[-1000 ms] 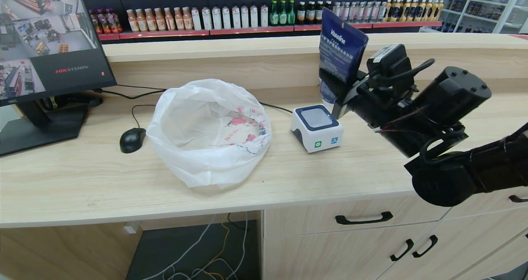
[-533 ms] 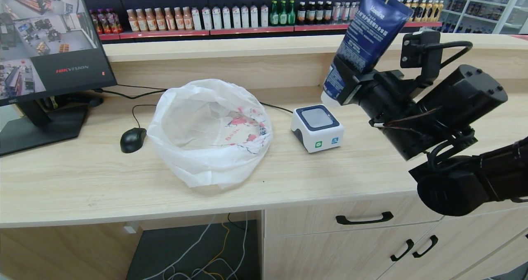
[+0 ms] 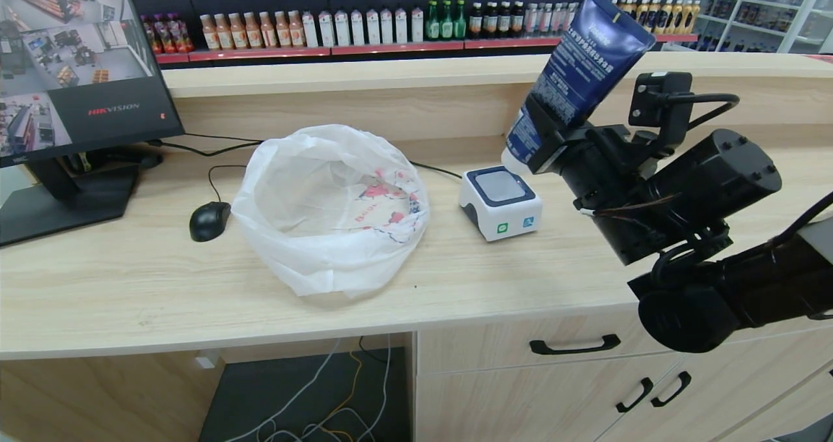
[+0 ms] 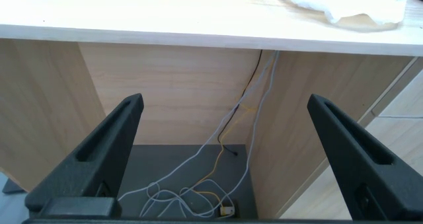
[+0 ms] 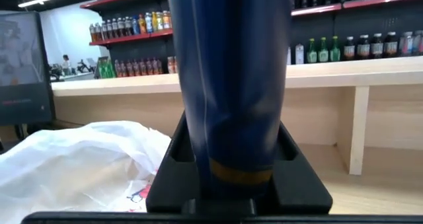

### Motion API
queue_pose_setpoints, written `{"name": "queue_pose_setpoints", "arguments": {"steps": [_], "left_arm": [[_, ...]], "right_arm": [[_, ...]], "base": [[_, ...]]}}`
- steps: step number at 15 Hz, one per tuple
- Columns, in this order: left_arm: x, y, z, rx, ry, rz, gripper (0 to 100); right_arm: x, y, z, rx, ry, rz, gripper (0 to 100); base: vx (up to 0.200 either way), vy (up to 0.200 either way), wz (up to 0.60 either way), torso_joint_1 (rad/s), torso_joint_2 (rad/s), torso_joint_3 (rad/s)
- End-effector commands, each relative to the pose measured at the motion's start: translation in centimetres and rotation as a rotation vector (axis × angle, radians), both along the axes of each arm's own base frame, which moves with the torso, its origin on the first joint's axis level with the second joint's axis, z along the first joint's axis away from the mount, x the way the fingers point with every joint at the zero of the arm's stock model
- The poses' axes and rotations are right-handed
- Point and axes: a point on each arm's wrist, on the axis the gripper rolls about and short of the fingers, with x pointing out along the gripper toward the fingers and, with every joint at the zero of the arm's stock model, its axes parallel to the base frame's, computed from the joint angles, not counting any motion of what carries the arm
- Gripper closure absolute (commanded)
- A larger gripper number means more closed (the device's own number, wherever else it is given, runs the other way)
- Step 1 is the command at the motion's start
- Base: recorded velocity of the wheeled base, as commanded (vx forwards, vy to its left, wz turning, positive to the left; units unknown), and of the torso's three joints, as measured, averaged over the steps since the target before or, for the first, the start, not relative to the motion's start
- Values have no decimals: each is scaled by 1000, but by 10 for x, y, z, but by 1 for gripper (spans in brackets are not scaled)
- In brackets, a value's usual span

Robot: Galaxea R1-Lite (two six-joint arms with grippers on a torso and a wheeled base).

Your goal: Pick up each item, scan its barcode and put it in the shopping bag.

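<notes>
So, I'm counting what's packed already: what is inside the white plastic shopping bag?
The white plastic shopping bag stands open; inside shows only its own crumpled film with red print. Its near wall hides the front of the bottom.

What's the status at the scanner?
Right claw shut on blue tube, cap end down by scanner. Left claw open, below counter. Shopping bag open beside scanner.

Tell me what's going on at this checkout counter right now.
The robot's right gripper is shut on a dark blue tube, holding it tilted in the air close to the white barcode scanner on the wooden counter. The open shopping bag sits beside the scanner, so bagging is not yet done. The left gripper hangs open, low before the counter's front.
</notes>
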Motion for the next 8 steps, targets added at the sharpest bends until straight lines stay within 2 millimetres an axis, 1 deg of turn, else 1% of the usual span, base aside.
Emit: {"name": "queue_pose_setpoints", "arguments": {"steps": [1, 8], "left_arm": [[0, 0, 0, 1, 0, 1, 0], [0, 0, 0, 1, 0, 1, 0]], "right_arm": [[2, 1, -3, -3, 6, 0, 100], [3, 0, -6, -30, 7, -17, 100]], "base": [[0, 200, 0, 2, 2, 2], [0, 200, 0, 1, 2, 4]]}}
